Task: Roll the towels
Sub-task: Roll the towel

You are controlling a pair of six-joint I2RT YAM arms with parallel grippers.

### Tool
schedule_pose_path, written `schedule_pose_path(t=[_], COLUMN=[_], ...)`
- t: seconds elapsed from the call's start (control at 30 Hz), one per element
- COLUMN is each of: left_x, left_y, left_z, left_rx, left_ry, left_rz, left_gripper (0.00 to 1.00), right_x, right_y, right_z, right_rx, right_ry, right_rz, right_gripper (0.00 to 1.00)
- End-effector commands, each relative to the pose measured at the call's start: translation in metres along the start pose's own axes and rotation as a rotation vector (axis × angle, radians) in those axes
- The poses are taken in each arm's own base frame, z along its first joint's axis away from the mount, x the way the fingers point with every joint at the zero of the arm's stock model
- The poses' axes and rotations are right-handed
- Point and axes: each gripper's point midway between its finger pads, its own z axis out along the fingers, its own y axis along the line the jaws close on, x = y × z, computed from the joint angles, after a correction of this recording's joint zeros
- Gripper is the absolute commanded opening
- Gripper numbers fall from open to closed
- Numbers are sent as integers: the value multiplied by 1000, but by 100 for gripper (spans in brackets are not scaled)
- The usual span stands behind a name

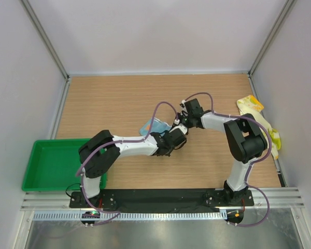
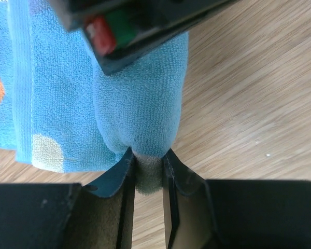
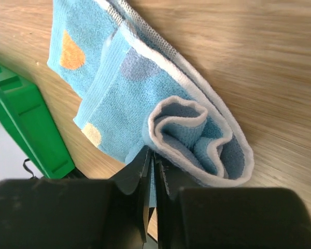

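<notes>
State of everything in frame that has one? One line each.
blue towel: partly rolled, one end coiled, the rest lying flat, pinched by both grippers
yellow towel: unrolled, crumpled at the table's right edge, untouched
green tray: upright at the near left, partly behind the left arm
left gripper: shut on a fold of the blue towel
right gripper: shut on the blue towel's edge beside the coil

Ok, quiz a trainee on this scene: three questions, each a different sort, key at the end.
1. True or false: the blue towel is partly rolled.
2. Where on the table does the yellow towel lie? A) left edge B) right edge C) centre
3. Fill in: the left fingers and the right fingers both pinch the ____ towel.
Key: 1 true; 2 B; 3 blue.
</notes>
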Motion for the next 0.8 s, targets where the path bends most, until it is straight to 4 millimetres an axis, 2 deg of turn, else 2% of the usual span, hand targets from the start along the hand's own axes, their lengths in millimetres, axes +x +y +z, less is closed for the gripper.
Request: schedule_pose_path(t=[0.0,0.2,0.33,0.5,0.6,0.63,0.7,0.77], left_x=[9,0,2,-2,-7,-14,-15,-23], left_y=[-33,-41,-44,-49,-57,-63,-67,-71], left_z=[-3,-12,-13,-18,-26,-30,-34,-38], left_rx=[189,245,257,303,385,461,529,616], left_ry=[62,57,67,66,69,67,81,89], left_rz=[-71,-118,-127,-151,-208,-252,-302,-369], left_gripper=[16,16,16,14,14,14,14,14], right_x=[-9,-42,-66,-91,-91,-87,-83,-71], right_y=[-43,-75,-83,-76,-67,-67,-60,-60], right_z=[-18,-51,-73,-103,-116,-118,-125,-125], right_rx=[189,233,259,294,284,281,263,247], right_ry=[0,-50,-103,-186,-219,-218,-234,-217], right_rz=[17,92,113,113,102,107,101,110], right_gripper=[14,19,26,30,32,34,34,37])
